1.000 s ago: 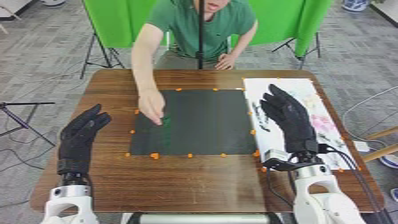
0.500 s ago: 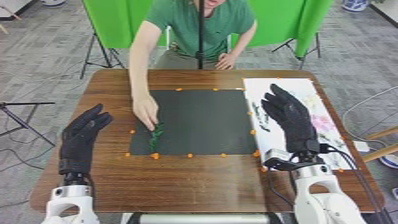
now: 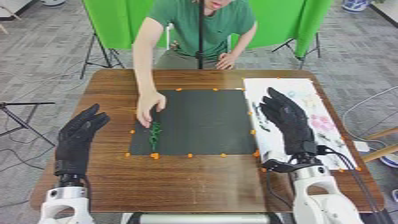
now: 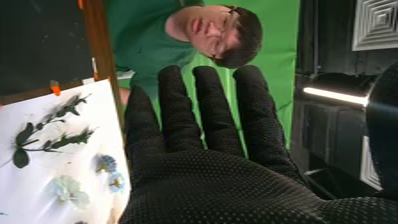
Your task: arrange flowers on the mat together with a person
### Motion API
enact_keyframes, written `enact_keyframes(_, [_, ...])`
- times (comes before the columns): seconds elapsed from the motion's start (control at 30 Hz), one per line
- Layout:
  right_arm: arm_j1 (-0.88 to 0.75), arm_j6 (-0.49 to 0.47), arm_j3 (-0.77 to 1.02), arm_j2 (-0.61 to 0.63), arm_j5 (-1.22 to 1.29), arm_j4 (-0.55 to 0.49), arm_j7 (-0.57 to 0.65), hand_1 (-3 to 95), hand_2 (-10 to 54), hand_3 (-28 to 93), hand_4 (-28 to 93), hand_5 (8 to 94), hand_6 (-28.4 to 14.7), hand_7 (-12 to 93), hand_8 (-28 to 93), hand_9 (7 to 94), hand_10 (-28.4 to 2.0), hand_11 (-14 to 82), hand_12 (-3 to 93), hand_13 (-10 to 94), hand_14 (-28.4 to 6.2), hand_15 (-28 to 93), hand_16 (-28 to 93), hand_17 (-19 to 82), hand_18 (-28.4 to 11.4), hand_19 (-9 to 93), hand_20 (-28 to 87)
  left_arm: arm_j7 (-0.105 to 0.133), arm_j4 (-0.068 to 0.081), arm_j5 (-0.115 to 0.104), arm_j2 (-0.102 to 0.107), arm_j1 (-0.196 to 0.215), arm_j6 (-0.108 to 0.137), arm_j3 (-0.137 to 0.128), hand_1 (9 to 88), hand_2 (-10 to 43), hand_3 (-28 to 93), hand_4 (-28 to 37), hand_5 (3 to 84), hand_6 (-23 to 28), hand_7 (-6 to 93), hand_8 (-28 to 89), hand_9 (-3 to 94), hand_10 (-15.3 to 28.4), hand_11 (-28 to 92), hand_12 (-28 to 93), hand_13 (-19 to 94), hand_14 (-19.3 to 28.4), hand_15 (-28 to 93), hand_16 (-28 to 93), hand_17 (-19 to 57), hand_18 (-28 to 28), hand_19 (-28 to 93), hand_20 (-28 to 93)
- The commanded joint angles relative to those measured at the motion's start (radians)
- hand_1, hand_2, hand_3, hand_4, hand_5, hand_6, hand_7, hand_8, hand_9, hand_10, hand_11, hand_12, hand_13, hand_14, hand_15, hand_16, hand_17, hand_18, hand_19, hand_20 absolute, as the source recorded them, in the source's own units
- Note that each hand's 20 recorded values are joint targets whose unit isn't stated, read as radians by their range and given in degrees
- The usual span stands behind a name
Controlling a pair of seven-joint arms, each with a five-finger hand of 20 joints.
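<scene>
In the head view, a green leafy stem [image 3: 155, 136] lies upright along the left side of the dark mat [image 3: 206, 122], with a person's hand at its far end. My left hand [image 3: 78, 131] is left of the mat with fingers partly curled. My right hand [image 3: 289, 120] hangs over the white sheet [image 3: 266, 90], fingers straight, holding nothing. The right wrist view has my right hand [image 4: 218, 180] with its fingers extended, beside leafy sprigs [image 4: 49, 135] and pale blue flowers [image 4: 107, 167] on the white sheet [image 4: 27, 195].
Pink flowers [image 3: 322, 121] lie on the sheet right of my right hand. Orange markers [image 3: 155, 156] line the mat's edges on the wooden table [image 3: 178, 185]. The person's arm [image 3: 145, 65] reaches across the table's far edge.
The person's hand, first over the mat's left part, is still there, and the green stem now lies along the mat's left side. Both my hands have shifted only slightly.
</scene>
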Motion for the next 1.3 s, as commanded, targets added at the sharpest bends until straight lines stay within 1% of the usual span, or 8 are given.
enact_keyframes(0.03, [-0.016, 0.044, -0.004, -0.007, -0.003, -0.007, -0.02, 18.4, -9.5, 74, -28, 37.6, -1.9, 14, -8, 40.4, -14.2, 4.5, 15.2, 32, -14.7, 10, 17, 18, -15.4, 1, 25, -0.011, -0.001, -0.003, -0.015, 0.022, -0.008, -0.004, 33.7, -9.5, 66, -19.5, 46.4, 2.1, 14.8, -7, 46.4, 13.0, 18, 13, 39, 16.2, 15, 3, 9.7, 10.7, 2, 20])
enact_keyframes(0.3, [-0.013, 0.035, -0.011, -0.008, -0.005, -0.005, -0.014, 18.4, -9.5, 73, -27, 37.6, -1.9, 14, -9, 40.5, -14.3, 4.5, 15.5, 32, -14.7, 10, 18, 18, -15.3, 1, 25, -0.007, -0.001, -0.001, -0.02, 0.023, -0.006, -0.008, 33.6, -9.5, 66, -19.6, 46.4, 2.1, 14.9, -7, 46.3, 13.0, 18, 13, 39, 16.1, 15, 3, 9.5, 10.6, 2, 20])
enact_keyframes(0.53, [-0.011, 0.06, -0.013, 0.001, -0.003, -0.009, -0.022, 18.4, -9.5, 73, -27, 37.9, -2.2, 14, -9, 40.6, -14.4, 4.5, 15.6, 33, -14.7, 10, 18, 18, -15.3, 1, 25, -0.008, 0.003, 0.003, -0.01, 0.011, -0.008, -0.01, 33.6, -9.5, 66, -19.6, 46.5, 2.2, 15.0, -7, 46.2, 12.8, 18, 13, 39, 16.2, 14, 3, 9.5, 10.6, 2, 20])
enact_keyframes(0.63, [0.0, 0.139, -0.012, 0.016, -0.054, -0.022, -0.039, 19.3, -9.5, 73, -27, 38.7, -2.8, 14, -9, 41.3, -14.6, 4.7, 15.7, 33, -14.6, 10, 18, 19, -15.4, 2, 26, -0.005, 0.002, -0.008, -0.011, 0.013, 0.0, -0.014, 33.4, -9.5, 66, -19.7, 46.5, 2.1, 15.1, -7, 46.2, 12.8, 18, 13, 39, 16.2, 14, 3, 9.5, 10.6, 2, 20])
enact_keyframes(0.77, [0.011, 0.354, -0.008, 0.087, -0.161, -0.063, -0.03, 23.4, -9.5, 75, -28, 40.9, -3.1, 15, -9, 43.8, -14.1, 5.6, 16.2, 36, -12.1, 11, 17, 20, -14.4, 4, 27, -0.008, 0.002, -0.009, -0.005, 0.016, -0.002, -0.018, 32.4, -9.5, 67, -19.8, 46.4, 2.1, 15.0, -7, 46.2, 12.9, 18, 13, 39, 16.2, 14, 3, 9.6, 10.5, 2, 20])
enact_keyframes(0.97, [-0.053, 0.455, 0.115, 0.227, -0.588, -0.158, 0.262, 24.9, -9.5, 74, -28, 47.1, -3.9, 18, -10, 51.8, -14.6, 12.7, 18.5, 46, -12.9, 16, 20, 24, -13.7, 13, 34, -0.007, 0.0, -0.008, -0.005, 0.018, 0.002, -0.02, 32.3, -9.5, 67, -19.7, 46.4, 2.2, 14.7, -7, 46.3, 12.9, 18, 13, 39, 16.2, 14, 3, 9.6, 10.6, 2, 20])
enact_keyframes(1.1, [-0.13, 0.418, 0.21, 0.298, -1.021, -0.184, 0.493, 24.5, -9.5, 70, -28, 53.3, -3.8, 18, -9, 58.8, -14.8, 19.0, 20.2, 57, -12.6, 20, 25, 27, -14.6, 26, 40, -0.011, -0.001, -0.008, -0.001, 0.021, 0.001, -0.024, 32.3, -9.5, 67, -19.7, 46.5, 2.3, 14.6, -7, 46.2, 13.0, 18, 13, 39, 16.2, 14, 3, 9.6, 10.6, 2, 20])
enact_keyframes(1.3, [-0.195, 0.26, 0.267, 0.383, -1.267, -0.159, 0.692, 27.0, -9.5, 71, -28, 59.7, -1.0, 21, -10, 68.1, -14.6, 23.3, 21.7, 64, -12.0, 32, 26, 29, -15.6, 39, 43, -0.018, -0.002, -0.004, 0.001, 0.024, -0.002, -0.025, 32.4, -9.5, 67, -19.9, 46.5, 2.3, 14.7, -7, 46.3, 12.9, 18, 13, 39, 16.2, 14, 3, 9.6, 10.6, 2, 20])
